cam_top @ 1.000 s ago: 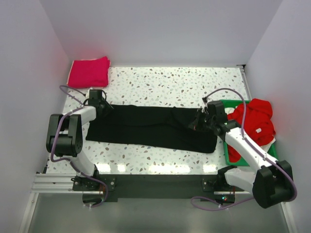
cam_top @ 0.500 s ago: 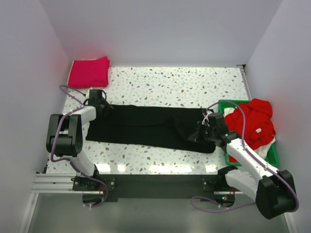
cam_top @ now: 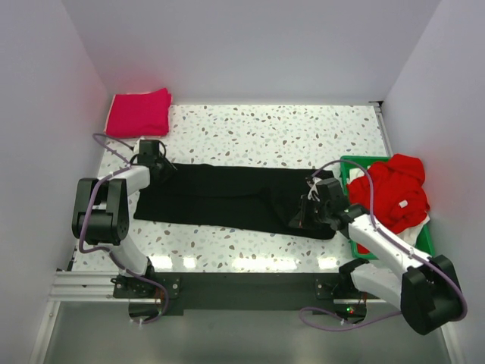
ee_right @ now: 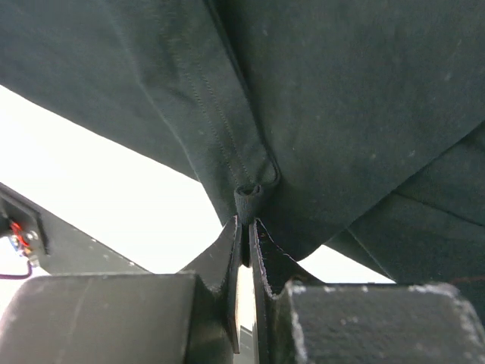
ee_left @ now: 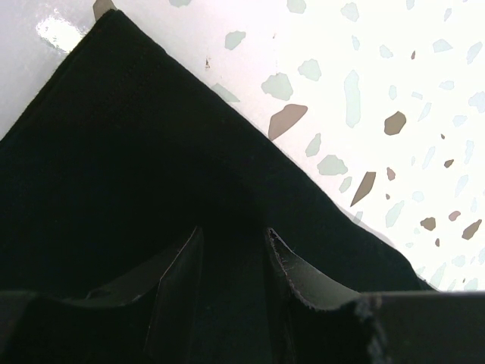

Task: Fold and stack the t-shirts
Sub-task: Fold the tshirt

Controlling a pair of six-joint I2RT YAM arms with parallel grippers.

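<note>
Speckled white tabletop (cam_top: 258, 133), white walls (cam_top: 250, 45), black pair of trousers (cam_top: 220, 199), left jaws apart, right jaws pinching it

**A:** What carries the scene?

**B:** A white speckled surface (cam_top: 265, 133), flecked with grey and brown chips, brightly lit.

**A:** And what lies on it?

**B:** A large black pair of cloth trousers, spread lengthwise across the middle from left to right. A folded magenta-pink cloth t-shirt (cam_top: 138, 112) sits in the far left corner, well apart from it. A green plastic tray (cam_top: 427, 236) rests at the right edge, just beside the black trousers' right end.
</note>
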